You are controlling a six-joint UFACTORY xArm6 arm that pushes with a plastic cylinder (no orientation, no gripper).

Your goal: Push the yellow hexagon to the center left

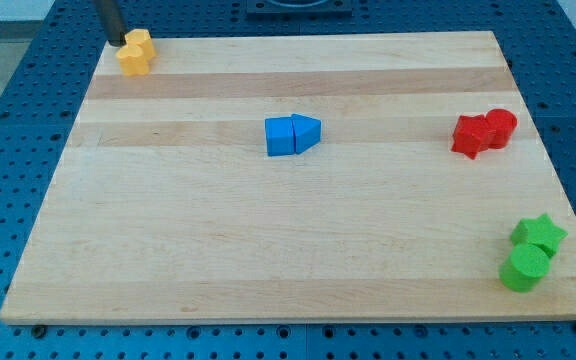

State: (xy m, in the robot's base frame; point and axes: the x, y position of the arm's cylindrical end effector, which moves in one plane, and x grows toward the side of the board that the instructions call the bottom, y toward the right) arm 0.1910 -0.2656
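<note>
Yellow hexagon point(132, 57) at wooden board's point(268, 250) top-left corner, touching a second yellow block point(141, 42), rod tip point(116, 43) touching their left, no fingers, blue blocks point(292, 134) mid-board.

My tip point(116, 43) stands at the view's top left, just left of the yellow blocks point(136, 52) (seemingly touching), rod upright.

Illumination is bright, even and diffuse across the worktop point(288, 250). Shadows are soft and short, lying close against each block's base. The wood shows no glare. Focus is sharp at the worktop centre and slightly softer toward its far edge. Straight worktop edges show no visible distortion.
</note>
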